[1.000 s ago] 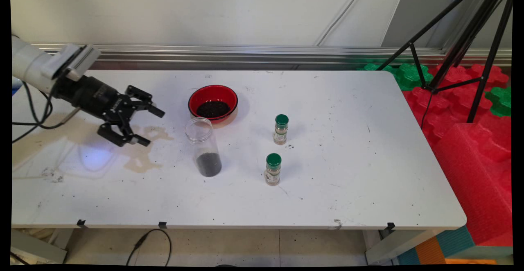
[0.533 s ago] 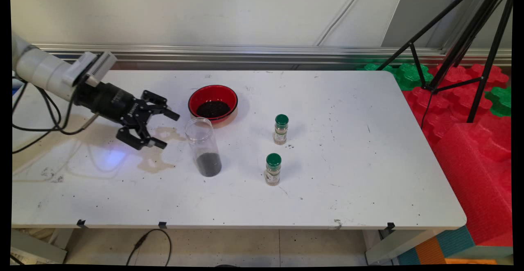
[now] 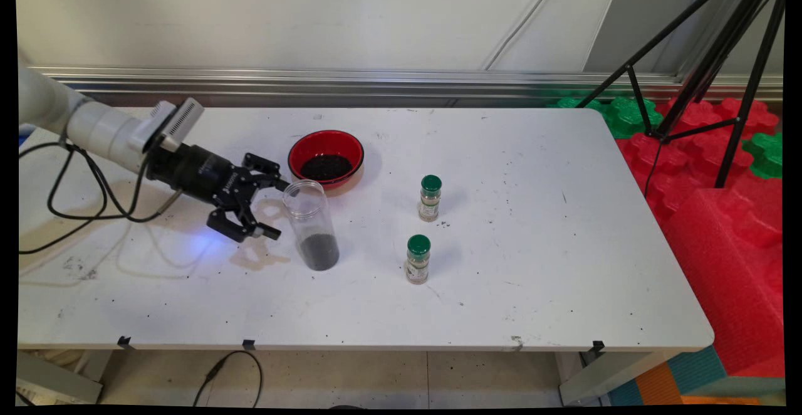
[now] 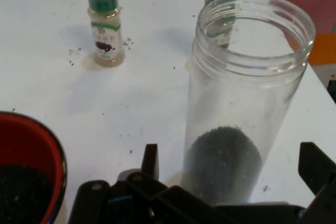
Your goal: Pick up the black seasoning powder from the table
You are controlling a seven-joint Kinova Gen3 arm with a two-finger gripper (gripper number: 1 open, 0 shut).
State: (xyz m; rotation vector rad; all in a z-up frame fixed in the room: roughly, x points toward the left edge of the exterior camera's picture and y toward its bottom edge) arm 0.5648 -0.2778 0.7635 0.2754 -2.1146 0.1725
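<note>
Our gripper [image 3: 276, 209] has swept rightward across the table [image 3: 501, 289] and now stands spread wide, empty, its fingers flanking the clear plastic jar [image 3: 310, 224] of dark grains. The red bowl [image 3: 326, 158] sits just beyond, the two green-capped spice shakers [image 3: 430, 198] farther on.

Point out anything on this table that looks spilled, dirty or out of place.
A dried tan stain marks the white table beside the clear jar, under the open hand. Dark specks lie scattered around the two green-capped shakers, and. The jar, the shakers and the red bowl all stand upright.
</note>
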